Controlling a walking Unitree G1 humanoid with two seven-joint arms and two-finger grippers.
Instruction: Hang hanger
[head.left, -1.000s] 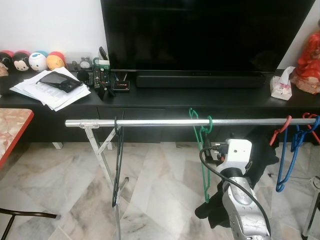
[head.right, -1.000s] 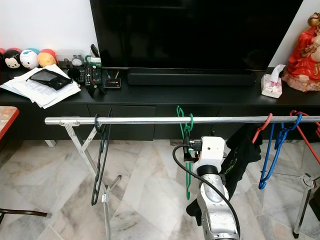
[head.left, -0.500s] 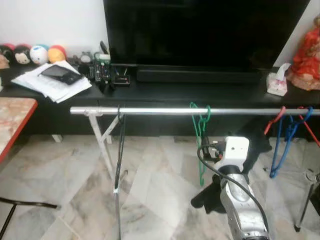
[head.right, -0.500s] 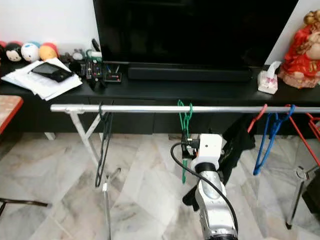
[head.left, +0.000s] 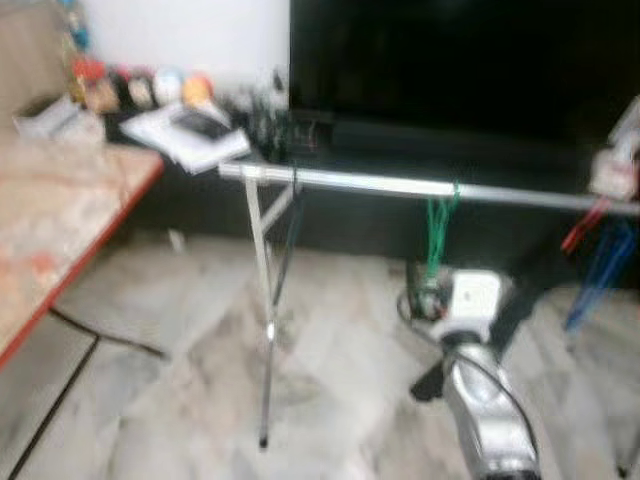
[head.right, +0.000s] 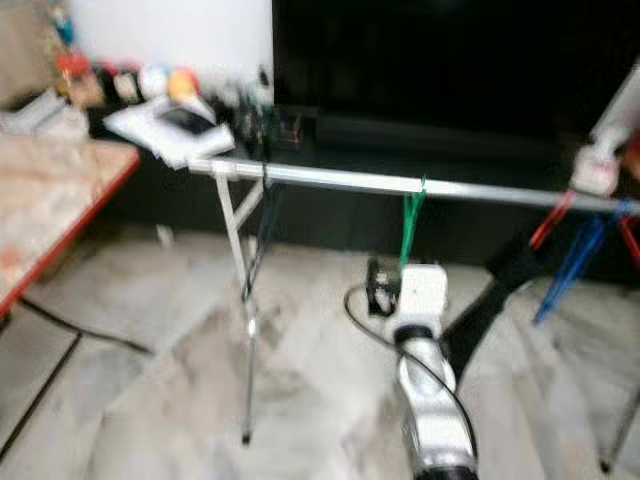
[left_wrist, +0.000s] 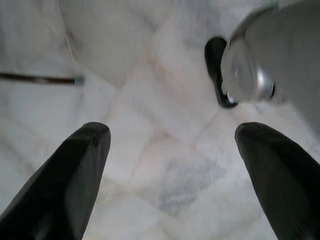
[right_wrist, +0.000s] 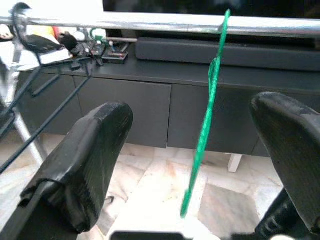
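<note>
The green hanger (right_wrist: 210, 95) hangs on the silver rail (head.left: 420, 187), free of both grippers. The right gripper (right_wrist: 195, 175) is just below the rail, its fingers (right_wrist: 85, 160) released and wide apart, with the hanger between them but not touched. The left gripper (left_wrist: 170, 170) is high over the marble floor (left_wrist: 150, 125), its fingers also released.

Green hanger (right_wrist: 212, 90) on a silver rail (right_wrist: 150, 22), grey-veined white marble floor (left_wrist: 150, 125), black claw fingers (right_wrist: 85, 155)
</note>
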